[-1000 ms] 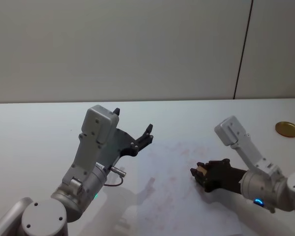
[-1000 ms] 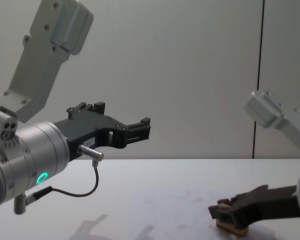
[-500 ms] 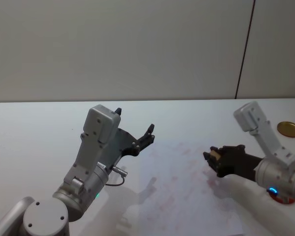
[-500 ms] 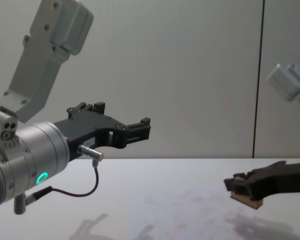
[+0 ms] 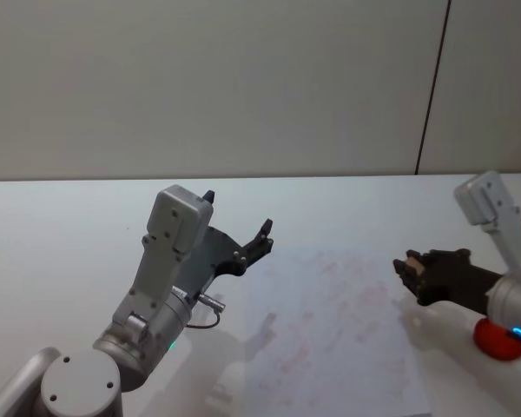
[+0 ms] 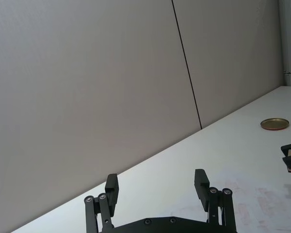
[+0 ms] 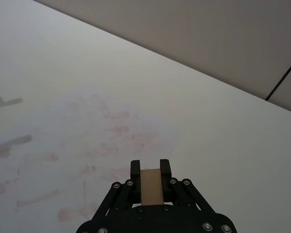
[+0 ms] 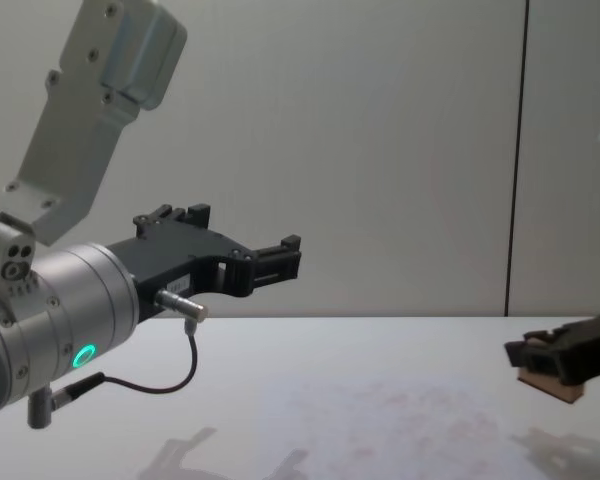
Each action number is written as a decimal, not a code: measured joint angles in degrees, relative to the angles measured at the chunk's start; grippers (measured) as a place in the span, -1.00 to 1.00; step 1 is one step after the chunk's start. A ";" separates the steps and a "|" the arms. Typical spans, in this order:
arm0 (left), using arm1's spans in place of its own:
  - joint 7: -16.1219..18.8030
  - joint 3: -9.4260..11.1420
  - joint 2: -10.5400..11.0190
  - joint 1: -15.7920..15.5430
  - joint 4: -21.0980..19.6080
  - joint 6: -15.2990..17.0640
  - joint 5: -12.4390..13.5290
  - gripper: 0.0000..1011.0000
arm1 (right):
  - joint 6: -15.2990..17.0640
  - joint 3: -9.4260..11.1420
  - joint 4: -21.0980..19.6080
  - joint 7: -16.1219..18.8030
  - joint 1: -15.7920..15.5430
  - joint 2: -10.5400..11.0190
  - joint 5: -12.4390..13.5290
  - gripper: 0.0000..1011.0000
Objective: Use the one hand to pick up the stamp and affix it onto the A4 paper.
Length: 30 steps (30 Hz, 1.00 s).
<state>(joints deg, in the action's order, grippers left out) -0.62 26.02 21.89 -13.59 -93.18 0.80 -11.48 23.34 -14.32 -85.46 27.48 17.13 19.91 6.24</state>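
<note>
My right gripper (image 5: 407, 266) is shut on the stamp (image 5: 414, 264), a tan wooden block, and holds it above the table over the right edge of the A4 paper (image 5: 330, 334). In the right wrist view the stamp (image 7: 151, 185) sits between the two black fingers, with the A4 paper (image 7: 94, 145) and its reddish smudges below. From the chest view the stamp (image 8: 551, 383) hangs clear of the surface at the far right. My left gripper (image 5: 236, 217) stands open and raised over the table's left half, holding nothing.
A red round object (image 5: 502, 340) lies under my right arm at the table's right front. A flat gold disc (image 6: 274, 124) rests farther back on the right. The white table (image 5: 61, 243) runs wide to the left.
My right gripper has lifted the stamp off the paper's middle and carried it up and to the right. The left arm has not moved.
</note>
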 joint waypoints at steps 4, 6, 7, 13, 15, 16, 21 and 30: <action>0.00 0.00 0.00 0.00 0.00 0.00 0.00 0.96 | 0.42 0.69 -0.94 -0.28 -0.91 1.11 0.57 -0.57; 0.00 0.00 0.00 0.00 0.00 0.00 0.00 0.96 | 0.56 0.97 -1.29 -0.38 -1.29 1.52 0.80 -0.57; 0.00 0.00 0.00 0.00 0.00 0.00 0.00 0.96 | 0.69 1.27 -1.68 -0.43 -1.72 1.99 1.04 -0.57; 0.00 0.00 0.00 0.00 0.00 0.00 0.00 0.96 | 1.03 2.34 -3.08 -0.45 -3.28 3.67 2.15 -0.57; 0.00 0.00 0.00 0.00 0.00 0.00 0.00 0.96 | 1.09 2.61 -3.45 -0.43 -3.70 4.14 2.40 -0.57; 0.00 0.00 0.00 0.00 0.00 0.00 0.00 0.96 | 1.16 2.85 -3.74 -0.36 -4.07 4.55 2.72 -0.57; 0.00 0.00 0.00 0.00 0.00 0.00 0.00 0.96 | 1.24 3.61 -4.59 -0.03 -5.19 5.73 3.63 -0.57; 0.00 0.00 0.00 0.00 0.00 0.00 0.00 0.96 | 1.33 5.02 -5.76 0.73 -7.16 7.95 5.71 -0.57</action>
<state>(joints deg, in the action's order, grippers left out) -0.62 26.02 21.89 -13.59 -93.18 0.80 -11.48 24.67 -9.30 -91.22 28.21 9.97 27.85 11.95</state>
